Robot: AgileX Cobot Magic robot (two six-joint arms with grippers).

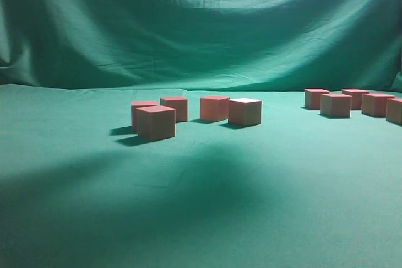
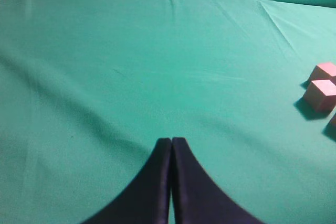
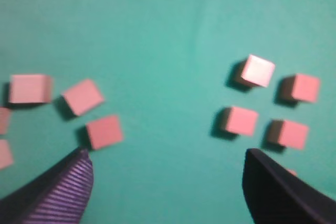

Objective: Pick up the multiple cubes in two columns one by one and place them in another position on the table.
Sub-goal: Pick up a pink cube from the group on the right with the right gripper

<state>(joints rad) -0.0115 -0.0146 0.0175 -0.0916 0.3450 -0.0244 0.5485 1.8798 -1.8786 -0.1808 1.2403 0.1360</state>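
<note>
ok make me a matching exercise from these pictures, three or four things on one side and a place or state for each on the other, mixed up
Things:
1. left claw
2. right claw
3. nearest cube of the middle group
4. group of cubes at the right edge

Places or states:
A. wide open above the cubes
B. far right of the exterior view, partly cut off by the frame
C. shut, over bare green cloth
D. front left of its group, casting a shadow to the left

Pairs: 1-C, 2-A, 3-D, 4-B

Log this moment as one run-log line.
left gripper: shut, empty, over bare table | right gripper: open, above cubes | cubes: two groups, none held
</note>
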